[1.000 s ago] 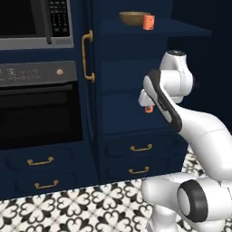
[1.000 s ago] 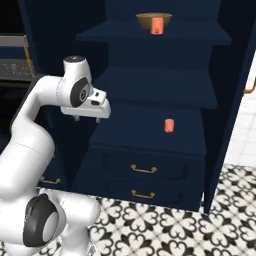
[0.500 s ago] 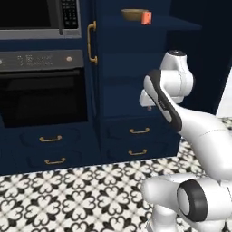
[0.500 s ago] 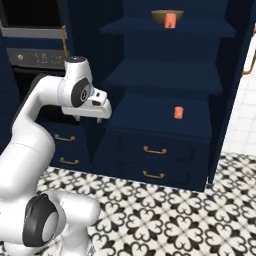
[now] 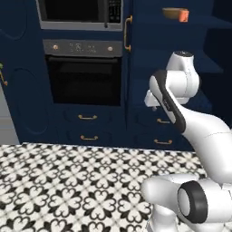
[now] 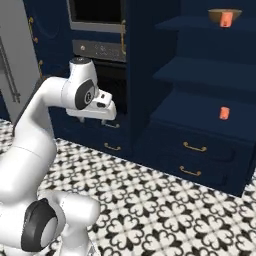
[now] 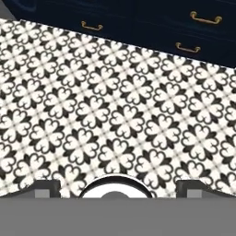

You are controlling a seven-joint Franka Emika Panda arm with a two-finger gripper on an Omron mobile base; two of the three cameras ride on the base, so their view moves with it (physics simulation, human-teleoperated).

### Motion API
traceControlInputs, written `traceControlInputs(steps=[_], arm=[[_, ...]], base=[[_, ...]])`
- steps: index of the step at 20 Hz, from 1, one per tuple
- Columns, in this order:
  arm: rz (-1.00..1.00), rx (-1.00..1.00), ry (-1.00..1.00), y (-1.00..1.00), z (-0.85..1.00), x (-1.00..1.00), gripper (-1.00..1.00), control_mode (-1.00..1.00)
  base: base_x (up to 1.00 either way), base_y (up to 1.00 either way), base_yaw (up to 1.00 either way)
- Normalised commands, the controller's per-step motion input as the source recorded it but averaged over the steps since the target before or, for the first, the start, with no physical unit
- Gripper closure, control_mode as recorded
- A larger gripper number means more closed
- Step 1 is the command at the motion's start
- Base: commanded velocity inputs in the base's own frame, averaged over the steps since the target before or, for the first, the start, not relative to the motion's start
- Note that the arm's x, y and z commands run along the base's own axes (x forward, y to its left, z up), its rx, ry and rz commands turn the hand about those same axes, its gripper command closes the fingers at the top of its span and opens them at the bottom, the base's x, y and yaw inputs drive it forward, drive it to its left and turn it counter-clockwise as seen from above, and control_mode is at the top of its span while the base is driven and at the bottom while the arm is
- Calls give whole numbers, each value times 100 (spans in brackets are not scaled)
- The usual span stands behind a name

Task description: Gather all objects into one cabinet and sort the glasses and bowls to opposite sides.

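The hand [image 6: 102, 119] hangs at middle left of the right base view, in front of the oven [image 6: 107, 75], fingers spread wide and holding nothing; it faces down over the patterned floor [image 7: 115, 110]. The cabinet [image 6: 200, 100] stands open at upper right. On its top shelf sits the bowl [image 6: 223, 16] with an orange cup [image 6: 226, 19] in front of it. A second orange cup [image 6: 224, 113] stands alone on a lower shelf, above the drawers [image 6: 195, 157].
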Motion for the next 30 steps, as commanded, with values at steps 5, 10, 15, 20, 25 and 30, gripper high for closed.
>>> traceControlInputs(steps=[5, 10, 15, 20, 25, 30], arm=[[0, 0, 0, 0, 0, 0, -100, 100], [0, 0, 0, 0, 0, 0, -100, 100], [0, 0, 0, 0, 0, 0, -100, 100], [0, 0, 0, 0, 0, 0, -100, 100], [0, 0, 0, 0, 0, 0, -100, 100], [0, 0, 0, 0, 0, 0, -100, 100]], base=[[-23, 0, 61], [-19, 3, 61], [-35, 11, 59], [-12, 26, 58], [-1, 17, 67], [0, 8, 65]])
